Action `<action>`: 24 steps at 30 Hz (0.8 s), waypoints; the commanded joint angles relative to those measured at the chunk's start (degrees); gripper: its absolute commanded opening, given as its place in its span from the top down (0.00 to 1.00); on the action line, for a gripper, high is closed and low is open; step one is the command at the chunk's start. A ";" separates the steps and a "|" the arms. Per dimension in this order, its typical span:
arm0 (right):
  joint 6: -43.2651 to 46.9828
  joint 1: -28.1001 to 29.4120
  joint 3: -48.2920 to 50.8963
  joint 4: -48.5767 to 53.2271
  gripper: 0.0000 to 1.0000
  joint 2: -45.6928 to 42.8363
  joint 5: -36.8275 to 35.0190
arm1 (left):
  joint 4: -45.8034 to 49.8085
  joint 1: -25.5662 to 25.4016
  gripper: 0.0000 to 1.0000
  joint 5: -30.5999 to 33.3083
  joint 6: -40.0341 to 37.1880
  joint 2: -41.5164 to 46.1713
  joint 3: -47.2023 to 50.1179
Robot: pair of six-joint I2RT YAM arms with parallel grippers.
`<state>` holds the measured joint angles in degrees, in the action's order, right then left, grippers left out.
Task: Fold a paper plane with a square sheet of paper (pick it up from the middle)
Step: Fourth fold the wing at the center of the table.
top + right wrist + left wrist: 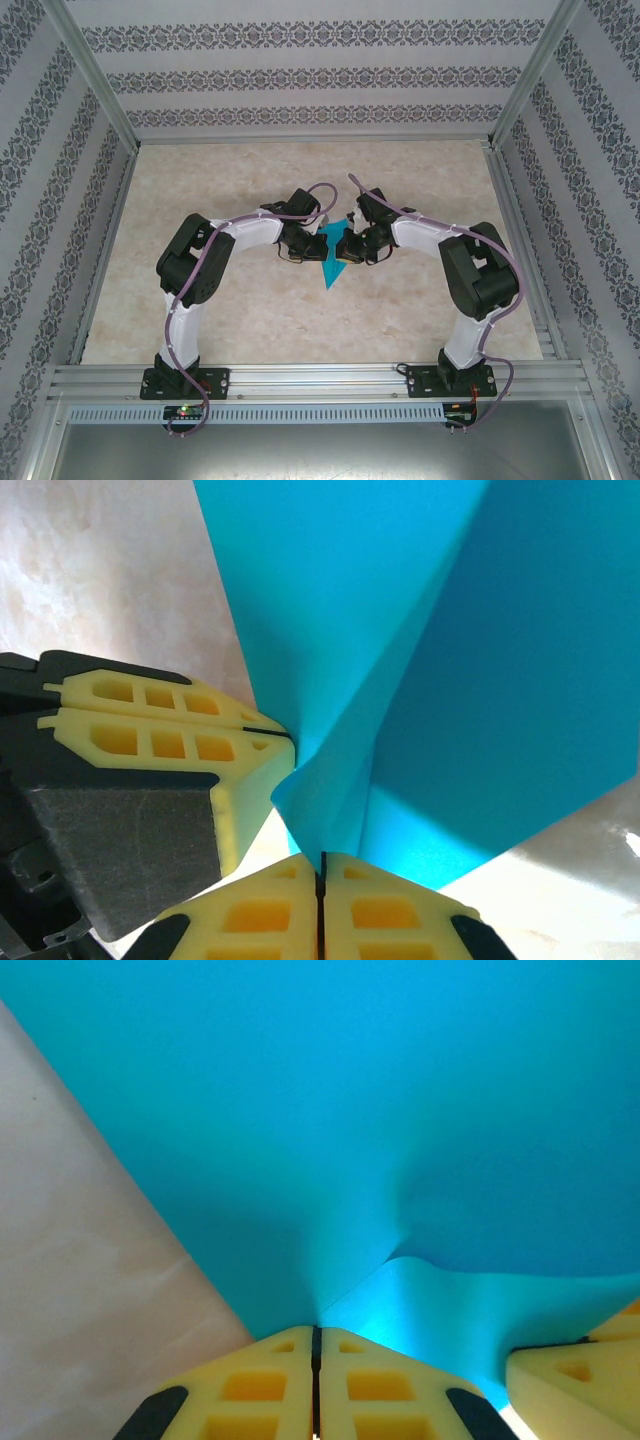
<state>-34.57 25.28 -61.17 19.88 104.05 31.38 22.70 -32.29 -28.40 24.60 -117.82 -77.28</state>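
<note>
Pale marbled worktop (221, 302) inside an aluminium-framed booth, with striped patterned wallpaper on three sides. The arm bases are bolted at the near edge. The left arm (190, 270) and right arm (470, 280) bend inward and meet mid-worktop.

Left jaws: clenched. The yellow fingers (280, 1355) press flat together with a pinch of the turquoise paper (328, 258) caught in the seam, and the paper puckers there.

Right jaws: also clenched on the paper, fingers (285, 880) meeting, just beside the left arm's fingers (230, 770).

Judgement: the two grips sit close together, probably to pin the layers so a fold cannot slip.

The paper sits between the arms, partly folded, its point toward the near edge. It looks raised off the worktop at the grips. A crease runs away from the right jaws. Beyond it, the worktop runs to the far wall (320, 80).
</note>
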 commanded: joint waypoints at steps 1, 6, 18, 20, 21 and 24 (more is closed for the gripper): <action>-0.51 0.82 -2.04 -1.00 0.93 1.67 1.67 | 5.07 -0.45 0.91 3.44 -1.27 -3.43 0.99; -0.93 1.09 -2.98 -1.38 0.93 2.69 1.93 | 5.01 -0.45 0.91 3.27 -1.31 -3.56 1.08; -3.76 0.60 -2.55 -5.84 0.94 5.02 3.75 | 4.33 -0.24 0.91 2.62 -1.18 -3.15 1.77; -4.15 0.53 -2.31 -6.70 0.95 5.27 4.33 | 3.44 0.02 0.91 1.92 -0.72 -2.88 2.27; -4.28 0.50 -2.13 -7.00 0.95 5.42 4.48 | 2.90 0.17 0.91 1.35 -0.46 -2.70 2.55; -5.03 0.15 -1.16 -8.51 0.95 5.89 5.05 | 1.62 0.72 0.91 0.13 0.25 -1.87 3.30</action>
<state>-38.02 25.61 -63.09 15.99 108.16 35.73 22.00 -31.86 -29.26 24.69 -117.80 -76.79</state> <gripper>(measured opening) 0.055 0.092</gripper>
